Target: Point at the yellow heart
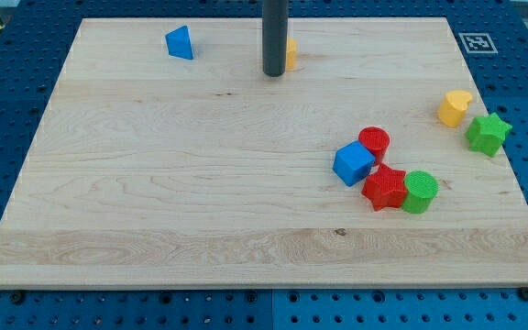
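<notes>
The yellow heart (455,107) lies near the board's right edge, next to a green star (488,134). My tip (273,73) stands near the view's top centre, far to the left of the heart. It partly hides a yellow-orange block (291,53) just behind it on the right; that block's shape cannot be made out.
A blue triangular block (181,43) lies at the view's top left. A cluster sits right of centre: blue cube (353,164), red cylinder (373,142), red star (386,188), green cylinder (420,191). The wooden board (154,202) rests on a blue pegboard table.
</notes>
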Controlling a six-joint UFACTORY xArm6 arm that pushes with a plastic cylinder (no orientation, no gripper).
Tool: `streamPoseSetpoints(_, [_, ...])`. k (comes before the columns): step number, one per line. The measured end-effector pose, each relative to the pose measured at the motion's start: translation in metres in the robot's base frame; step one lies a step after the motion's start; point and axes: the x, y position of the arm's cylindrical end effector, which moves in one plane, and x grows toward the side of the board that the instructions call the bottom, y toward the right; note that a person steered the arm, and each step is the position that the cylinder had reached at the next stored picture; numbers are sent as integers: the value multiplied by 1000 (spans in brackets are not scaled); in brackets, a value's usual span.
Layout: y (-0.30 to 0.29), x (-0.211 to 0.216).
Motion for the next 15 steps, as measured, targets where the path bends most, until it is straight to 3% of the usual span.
streamPoseSetpoints(2, [-8, -51])
streamPoseSetpoints(4, [20, -48])
streamPoseSetpoints(9, [13, -43])
streamPoseSetpoints(13, [6, 59])
streamPoseSetpoints(15, [72, 92])
